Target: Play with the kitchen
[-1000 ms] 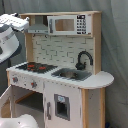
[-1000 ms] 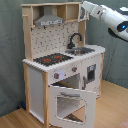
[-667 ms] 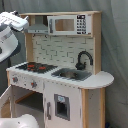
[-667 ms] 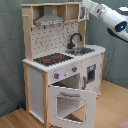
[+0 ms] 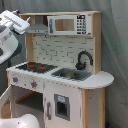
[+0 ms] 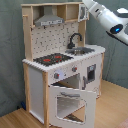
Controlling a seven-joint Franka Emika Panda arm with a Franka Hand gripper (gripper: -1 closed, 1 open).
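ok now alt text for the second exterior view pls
A tall white and light-wood toy kitchen stands on a wooden floor against a grey backdrop, its windowed oven door hanging open. The counter carries a black-red stovetop, a silver sink and a black faucet, with a grey hood above. A white robot arm reaches in at the top right.

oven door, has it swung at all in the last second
No. In the second exterior view the oven door hangs open at the same angle against the kitchen frame.

The kitchen [image 6: 60,65] looks like matt white-painted and pale bare wood, with a shiny metal sink [image 5: 71,74] and glossy black faucet [image 6: 75,39].
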